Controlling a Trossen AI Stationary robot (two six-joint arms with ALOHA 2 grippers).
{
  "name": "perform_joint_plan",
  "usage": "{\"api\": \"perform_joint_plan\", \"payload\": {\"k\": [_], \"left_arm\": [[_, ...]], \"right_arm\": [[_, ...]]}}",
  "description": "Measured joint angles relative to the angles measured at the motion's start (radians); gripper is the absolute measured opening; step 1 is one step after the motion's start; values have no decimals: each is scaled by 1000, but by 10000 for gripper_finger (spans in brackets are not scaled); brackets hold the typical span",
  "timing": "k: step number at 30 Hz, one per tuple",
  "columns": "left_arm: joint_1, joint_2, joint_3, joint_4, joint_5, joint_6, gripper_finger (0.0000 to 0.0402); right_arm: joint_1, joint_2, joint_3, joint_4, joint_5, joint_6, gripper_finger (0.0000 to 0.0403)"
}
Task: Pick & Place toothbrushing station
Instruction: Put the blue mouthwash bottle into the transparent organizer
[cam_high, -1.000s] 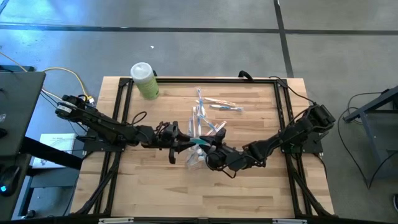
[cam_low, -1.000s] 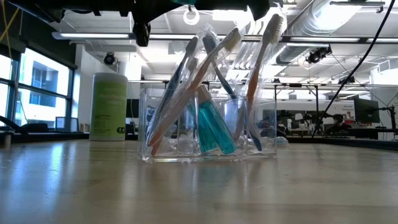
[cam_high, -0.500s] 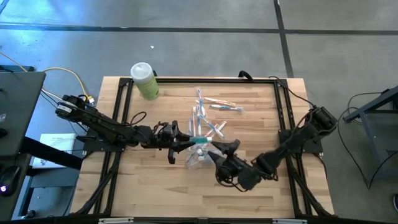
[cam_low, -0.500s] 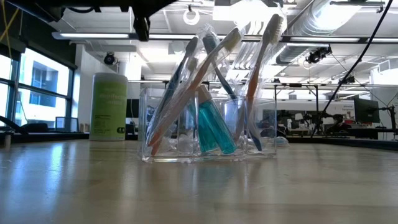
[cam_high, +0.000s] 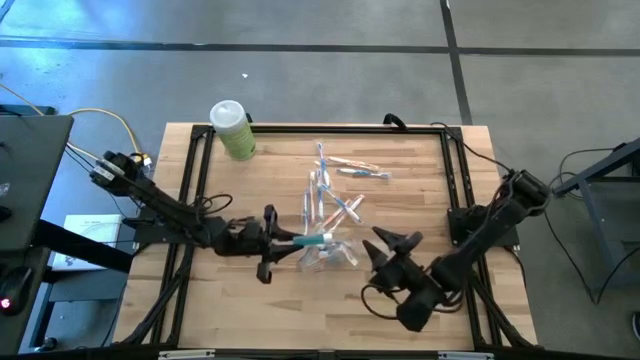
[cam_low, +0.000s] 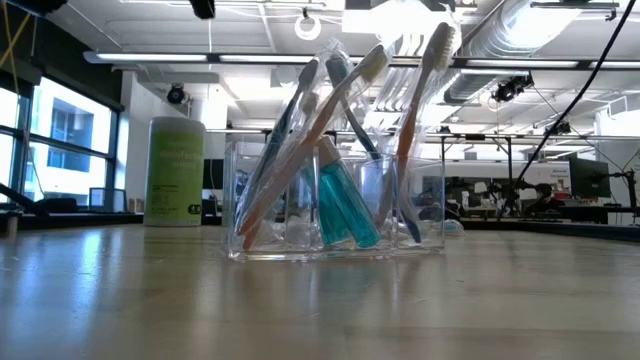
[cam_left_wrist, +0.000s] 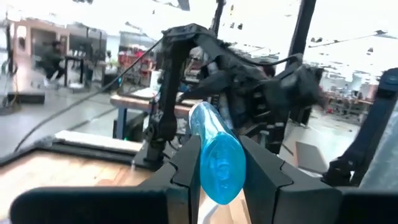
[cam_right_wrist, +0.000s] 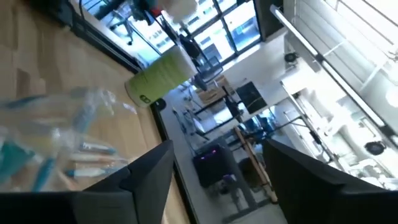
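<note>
We see the left pincer (cam_high: 272, 243) clamped on a teal tube (cam_left_wrist: 214, 149) beside the holder (cam_low: 335, 200) mid-counter, likely for slotting; the right pincer (cam_high: 392, 245) gapes empty

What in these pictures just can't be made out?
- Low view: both arms are out of frame above, so no gripper shows near the clear plastic holder.
- Left wrist view: the left gripper clamps a teal translucent tube; its far end shows beyond the fingers.
- High view: the loose toothbrushes are too small to count.
- Right wrist view: the toothbrushes there are blurred.
</note>
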Motion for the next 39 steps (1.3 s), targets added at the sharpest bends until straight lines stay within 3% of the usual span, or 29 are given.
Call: {"api": "perform_joint_plan", "payload": {"k": [4, 9, 13, 18, 25, 28, 30, 36, 39], "left_arm": [[-20, 0, 0, 25, -3, 65, 77], [-21, 0, 0, 32, -41, 101, 77], [-2, 0, 0, 41, -37, 120, 77], [43, 0, 0, 43, 43, 96, 77], [93, 0, 0, 53, 221, 49, 77], [100, 0, 0, 68, 243, 49, 77], [100, 0, 0, 76, 244, 49, 77], [100, 0, 0, 77, 244, 49, 77], [99, 0, 0, 77, 245, 78, 77]], "right_arm": [[18, -91, -1, -338, -58, 384, 226], [16, -239, -4, -732, -301, 988, 208], [19, -306, -41, -726, -310, 1160, 194], [38, -328, -46, -519, -313, 1027, 175], [38, -313, -47, 2, -406, 564, 141], [16, -298, -46, 175, -420, 405, 131], [-9, -287, -46, 257, -505, 334, 128], [-127, -206, -47, 477, -902, 101, 130], [-166, -179, -46, 556, -919, 51, 134]]}}
